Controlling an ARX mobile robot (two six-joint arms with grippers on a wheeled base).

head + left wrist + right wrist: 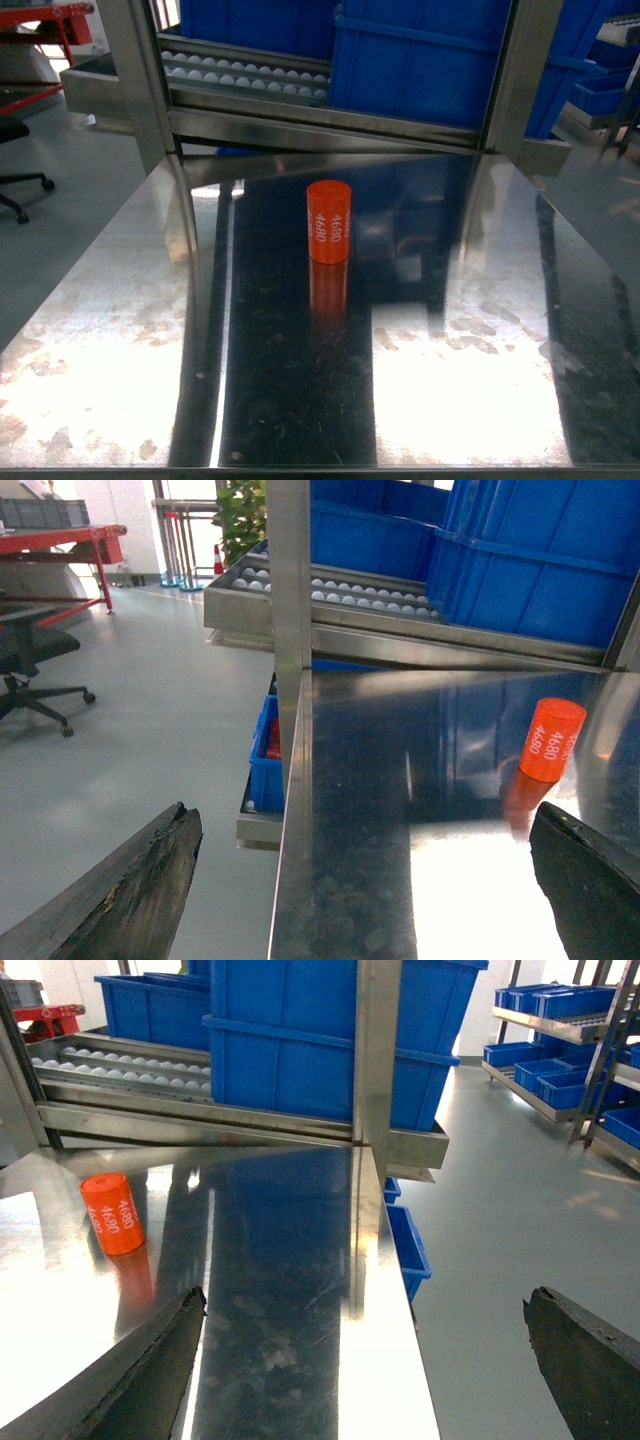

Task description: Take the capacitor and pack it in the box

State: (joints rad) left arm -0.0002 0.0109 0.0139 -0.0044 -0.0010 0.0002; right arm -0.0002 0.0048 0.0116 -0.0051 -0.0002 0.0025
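Where the shiny table (480, 400) is lit, one orange capacitor (328, 221) is seen standing up near the middle, w/ "4680" printed twice in white. Both left gripper (365, 880) & right gripper (365, 1360) are held wide apart, nothing gripped. Blue bins (430, 50) are stacked behind.

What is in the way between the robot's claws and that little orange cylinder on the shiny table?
Nothing visible. The orange capacitor stands upright and alone on the steel table. Both wrist views show only bare tabletop between it and the open left gripper and right gripper. The box it must go into is not in view.
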